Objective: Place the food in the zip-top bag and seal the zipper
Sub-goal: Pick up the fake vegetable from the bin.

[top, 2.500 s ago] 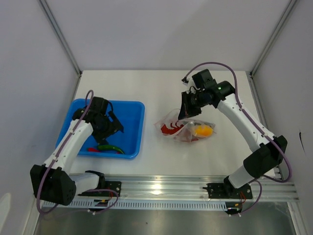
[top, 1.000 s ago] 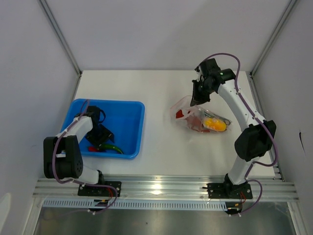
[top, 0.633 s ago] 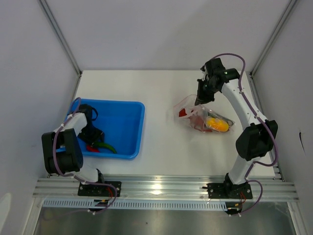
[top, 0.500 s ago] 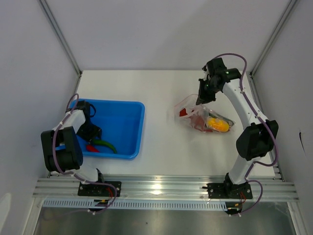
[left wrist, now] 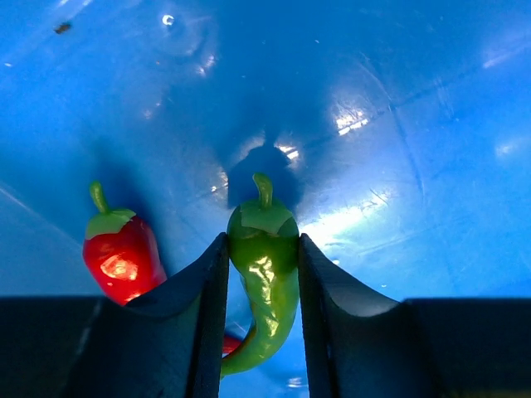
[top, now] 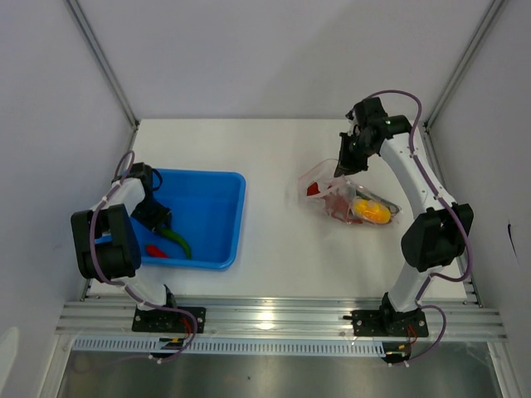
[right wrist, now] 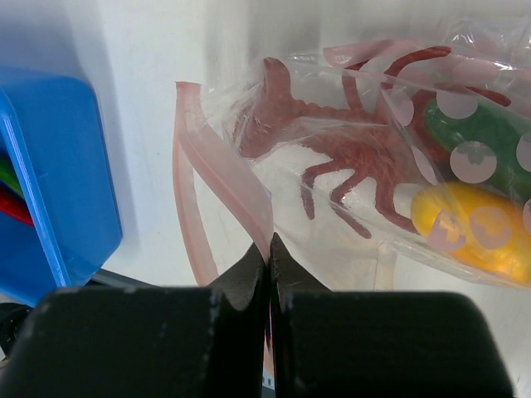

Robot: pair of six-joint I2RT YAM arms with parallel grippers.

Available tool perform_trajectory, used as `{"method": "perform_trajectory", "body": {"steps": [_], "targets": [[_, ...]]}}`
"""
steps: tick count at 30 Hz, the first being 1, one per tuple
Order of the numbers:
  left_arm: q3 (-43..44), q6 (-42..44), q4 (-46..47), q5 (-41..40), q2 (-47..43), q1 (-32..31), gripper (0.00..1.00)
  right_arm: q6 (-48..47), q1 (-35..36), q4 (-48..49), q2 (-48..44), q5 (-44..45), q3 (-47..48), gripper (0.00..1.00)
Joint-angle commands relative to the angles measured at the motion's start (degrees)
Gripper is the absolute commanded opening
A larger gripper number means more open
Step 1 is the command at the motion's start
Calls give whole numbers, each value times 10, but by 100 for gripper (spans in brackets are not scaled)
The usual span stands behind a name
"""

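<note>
White table top [top: 274,157] is carrying a blue tray [top: 226,179] on the left and a clear bag [top: 344,199] right of centre, the two well apart. The left claw [left wrist: 261,245] is reaching down into the tray with its fingers standing on either side of a green pepper [left wrist: 264,274], right against its broad shoulders below the stem. They are already squeezing it. A red pepper [left wrist: 123,257] is lying just beside the left finger. The right claw [right wrist: 268,249] is pressed together on the bag's pink zip strip [right wrist: 222,162], holding the mouth towards the tray. A yellow fruit [right wrist: 473,228], a red piece [right wrist: 332,149] and a green piece [right wrist: 477,141] are already sitting inside. The step in hand looks like fetching this green pepper. Doing it well probably means gripping across the thick upper part, since the glossy tapered tail may slip. It also means lifting straight up to clear the tray wall without nudging the red pepper, while the right claw is keeping the mouth gaping.
</note>
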Motion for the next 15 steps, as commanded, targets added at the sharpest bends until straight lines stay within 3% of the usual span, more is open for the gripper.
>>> {"method": "perform_trajectory", "body": {"steps": [1, 7, 15], "targets": [[11, 15, 6, 17, 1, 4, 1, 3, -4, 6, 4, -10, 20, 0], [0, 15, 22, 39, -35, 4, 0, 7, -4, 10, 7, -19, 29, 0], [17, 25, 72, 139, -91, 4, 0, 3, -4, 6, 4, -26, 55, 0]]}}
